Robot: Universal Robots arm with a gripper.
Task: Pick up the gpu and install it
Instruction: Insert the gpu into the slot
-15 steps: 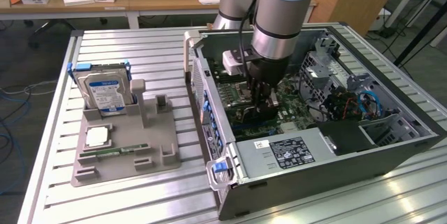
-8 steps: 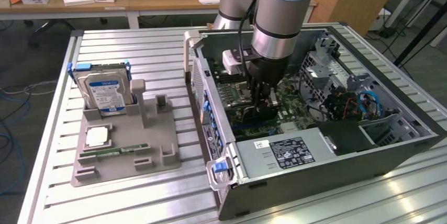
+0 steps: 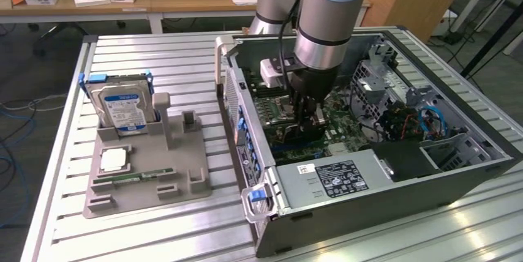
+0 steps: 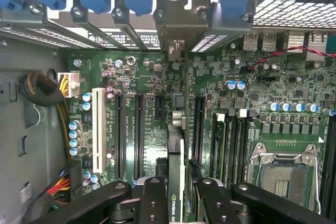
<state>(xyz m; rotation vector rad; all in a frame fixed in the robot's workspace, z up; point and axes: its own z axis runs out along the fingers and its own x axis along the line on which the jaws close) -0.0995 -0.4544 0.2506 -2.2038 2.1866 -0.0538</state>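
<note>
My gripper point(image 3: 305, 114) reaches down into the open computer case point(image 3: 457, 176), over the green motherboard point(image 3: 282, 136). In the wrist view the gripper point(image 4: 177, 195) is shut on the gpu point(image 4: 176, 150). The gpu is a thin dark card seen edge-on, with a green logo near the black fingers point(image 4: 153, 203). The card stands upright between two long black expansion slots point(image 4: 138, 135), its far end pointing at the rear bracket openings point(image 4: 176, 40). I cannot tell whether its lower edge sits in a slot.
A grey parts holder point(image 3: 147, 176) lies at the exterior view's left. It carries a silver hard drive point(image 3: 122, 106), a CPU point(image 3: 112, 161) and a green RAM stick point(image 3: 135, 177). Inside the case are the power supply point(image 3: 335, 179), the empty CPU socket point(image 4: 286, 174) and cable bundles point(image 4: 39, 90).
</note>
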